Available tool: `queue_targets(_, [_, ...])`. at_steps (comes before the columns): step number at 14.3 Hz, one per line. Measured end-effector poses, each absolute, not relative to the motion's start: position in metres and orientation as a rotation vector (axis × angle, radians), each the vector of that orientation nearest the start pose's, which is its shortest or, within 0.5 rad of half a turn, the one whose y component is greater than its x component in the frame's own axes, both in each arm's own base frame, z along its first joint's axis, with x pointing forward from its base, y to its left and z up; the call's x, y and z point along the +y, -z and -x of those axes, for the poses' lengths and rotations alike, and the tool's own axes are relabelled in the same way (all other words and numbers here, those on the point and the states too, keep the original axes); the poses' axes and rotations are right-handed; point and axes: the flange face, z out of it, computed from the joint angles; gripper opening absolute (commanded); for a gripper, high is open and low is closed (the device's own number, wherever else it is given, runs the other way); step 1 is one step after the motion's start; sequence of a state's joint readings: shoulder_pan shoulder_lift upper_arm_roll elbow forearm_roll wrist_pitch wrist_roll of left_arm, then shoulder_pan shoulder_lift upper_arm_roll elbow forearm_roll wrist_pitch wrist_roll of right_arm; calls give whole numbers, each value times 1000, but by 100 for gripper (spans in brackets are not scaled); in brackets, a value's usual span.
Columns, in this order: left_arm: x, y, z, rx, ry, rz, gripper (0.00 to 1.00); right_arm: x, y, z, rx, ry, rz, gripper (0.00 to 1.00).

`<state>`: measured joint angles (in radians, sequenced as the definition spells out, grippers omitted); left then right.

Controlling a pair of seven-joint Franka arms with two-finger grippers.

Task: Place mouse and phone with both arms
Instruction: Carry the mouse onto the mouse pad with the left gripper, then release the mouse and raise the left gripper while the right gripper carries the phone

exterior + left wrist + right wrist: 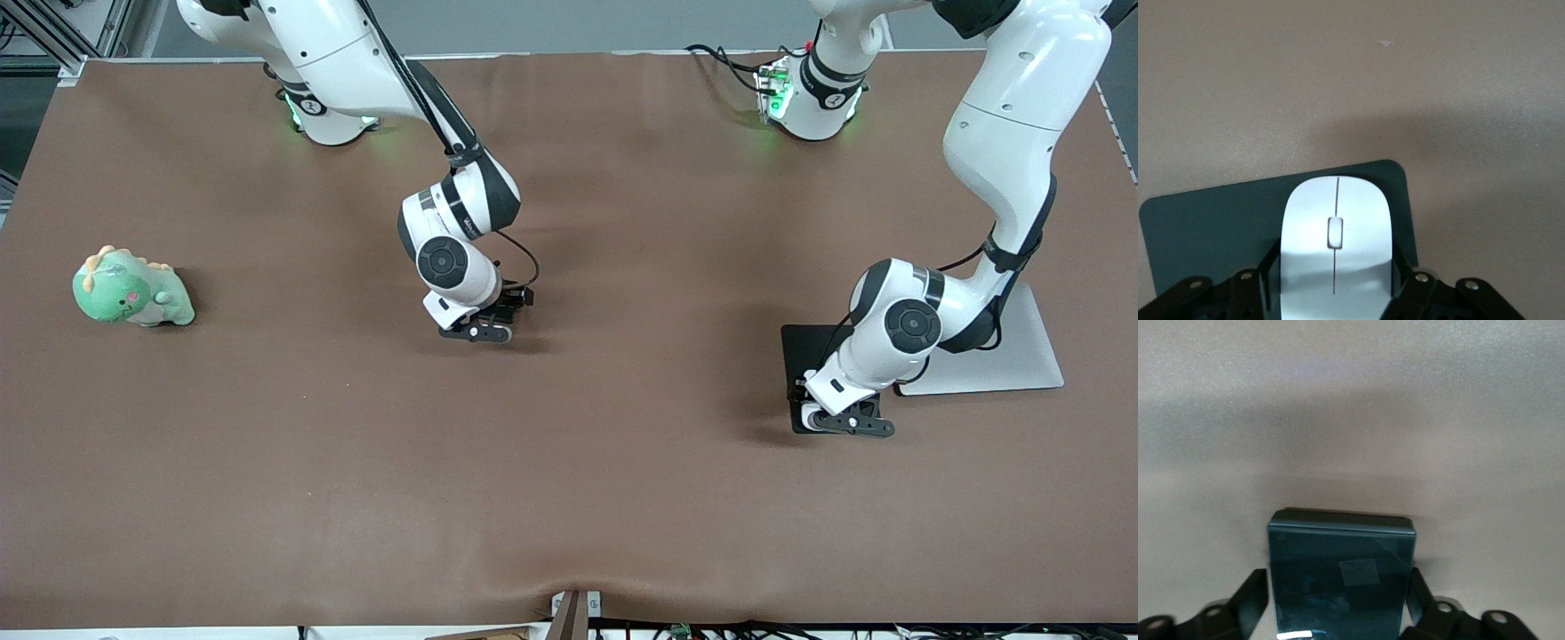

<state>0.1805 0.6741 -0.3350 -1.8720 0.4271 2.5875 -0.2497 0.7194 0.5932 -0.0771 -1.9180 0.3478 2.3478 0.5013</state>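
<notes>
Mouse (1336,237) sits on dark mat (1211,227) at left arm's end of table (569,462), left gripper (1336,293) fingers w/ slight gap each side of it, while right gripper (1338,617) at mid-table has its 2 fingers against phone (1341,577) sides, green dinosaur toy (132,289) well apart.

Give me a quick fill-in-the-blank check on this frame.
The left gripper is down around the white ____ on the black mat.
The right gripper is down around the black ____.
The green plush toy sits toward the ____ arm's end of the table.
Missing: mouse; phone; right.
</notes>
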Motion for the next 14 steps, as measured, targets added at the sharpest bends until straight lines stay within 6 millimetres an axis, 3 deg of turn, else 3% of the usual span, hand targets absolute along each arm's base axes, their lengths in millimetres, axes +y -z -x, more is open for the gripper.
queue_targets(1, [-96,-176,-636,283,172,3109,100,369,-169,-484,176,-352,3047,0])
queue_targets(3, [-96,-183,-640,282,196,3107,100,365,-169,-485,183,-378,3053,0])
queue_targets(5, [-96,-203,-646,281,224,3093,100,360,-175,-492,196,-439,3059,0])
queue_targets(9, [-109,-270,-649,305,250,3042,100,328,-221,-529,256,-505,3053,0])
queue_targets(12, [-129,-327,-644,310,200,3002,100,291,-250,-551,242,-479,3037,0])
queue_targets(14, [-132,-362,-641,257,165,3018,100,256,-255,-561,193,-486,3019,0])
